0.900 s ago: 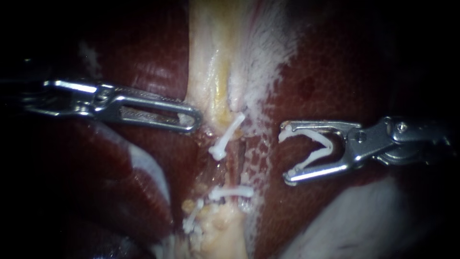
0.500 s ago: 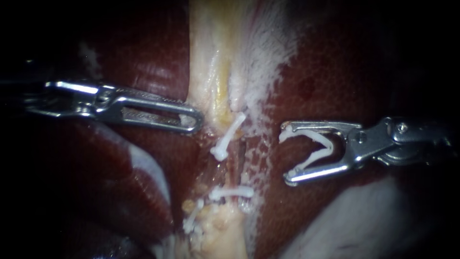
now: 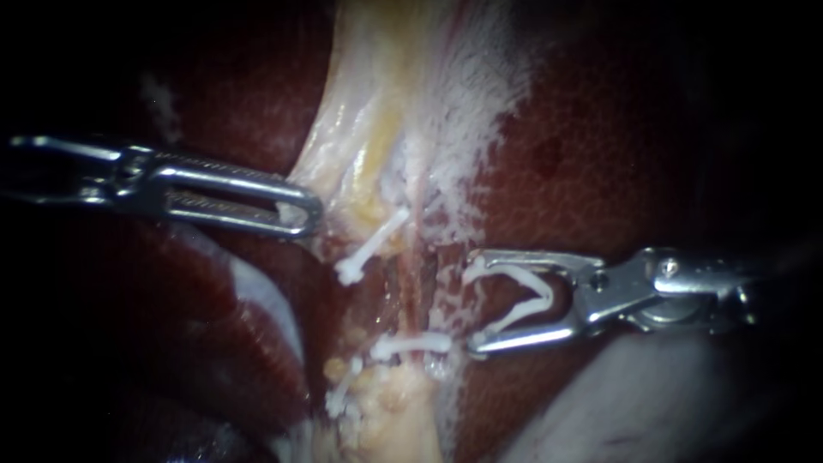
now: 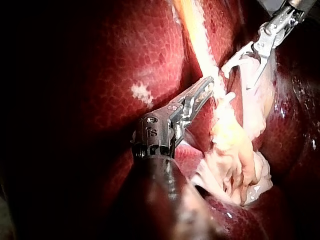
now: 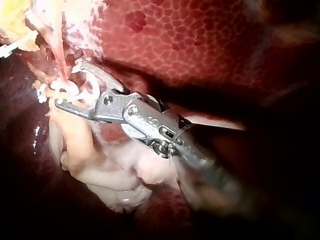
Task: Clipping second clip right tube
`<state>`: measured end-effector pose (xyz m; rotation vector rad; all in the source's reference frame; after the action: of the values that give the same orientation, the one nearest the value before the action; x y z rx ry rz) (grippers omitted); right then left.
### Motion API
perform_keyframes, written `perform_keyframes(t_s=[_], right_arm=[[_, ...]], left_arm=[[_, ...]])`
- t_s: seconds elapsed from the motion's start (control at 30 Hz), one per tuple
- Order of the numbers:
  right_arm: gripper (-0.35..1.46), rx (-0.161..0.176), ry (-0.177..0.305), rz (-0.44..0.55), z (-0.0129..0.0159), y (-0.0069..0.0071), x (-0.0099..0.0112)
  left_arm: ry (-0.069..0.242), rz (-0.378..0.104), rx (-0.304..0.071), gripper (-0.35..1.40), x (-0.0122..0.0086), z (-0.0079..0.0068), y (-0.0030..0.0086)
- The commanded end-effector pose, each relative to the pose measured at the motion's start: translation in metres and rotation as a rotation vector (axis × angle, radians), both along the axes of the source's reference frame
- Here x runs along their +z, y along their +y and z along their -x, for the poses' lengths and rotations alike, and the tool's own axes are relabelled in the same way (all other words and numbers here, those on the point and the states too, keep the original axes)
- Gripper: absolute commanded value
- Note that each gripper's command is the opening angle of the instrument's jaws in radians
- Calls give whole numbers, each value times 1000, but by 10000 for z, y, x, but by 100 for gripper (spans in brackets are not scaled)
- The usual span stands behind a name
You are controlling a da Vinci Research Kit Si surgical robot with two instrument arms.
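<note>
My left instrument [image 3: 302, 211] [image 4: 206, 89] has its jaws shut on the pale yellow gallbladder tissue [image 3: 360, 163], which it stretches toward the left. My right instrument [image 3: 470, 302] [image 5: 67, 84] holds an open white clip [image 3: 523, 296] between its wide-spread jaws. Its tips lie just beside the thin reddish right tube [image 3: 422, 287]. One closed clip [image 3: 413, 345] crosses the tubes just left of the lower jaw tip. A slanted clip [image 3: 369, 247] sits higher up, and a third clip [image 3: 343, 394] lower down. In the left wrist view the right instrument [image 4: 237, 76] is ahead of my left jaws.
Dark red liver [image 3: 600, 154] lies on both sides of the tubes. White frayed tissue [image 3: 471, 111] runs along the right of the pale strand. Fatty yellow tissue [image 3: 394, 420] bunches below the clips.
The left instrument has pulled the pale tissue leftward, and the slanted clip shifted with it. The right instrument has moved left and slightly down, bringing its clip up to the right tube.
</note>
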<state>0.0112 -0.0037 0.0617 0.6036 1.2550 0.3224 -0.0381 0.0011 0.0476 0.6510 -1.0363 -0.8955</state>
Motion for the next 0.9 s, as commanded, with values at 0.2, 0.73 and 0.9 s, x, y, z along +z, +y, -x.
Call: perform_keyframes(t_s=[0.2,0.73,0.9], right_arm=[[60,-16,2,-22,-18,-8,7],[60,-47,11,-39,-48,-20,21],[60,-68,20,-42,-56,-22,23]], left_arm=[[-12,6,-10,-18,-22,-3,0],[-14,12,-16,-18,-30,-9,2],[-13,12,-16,-18,-30,-9,1]])
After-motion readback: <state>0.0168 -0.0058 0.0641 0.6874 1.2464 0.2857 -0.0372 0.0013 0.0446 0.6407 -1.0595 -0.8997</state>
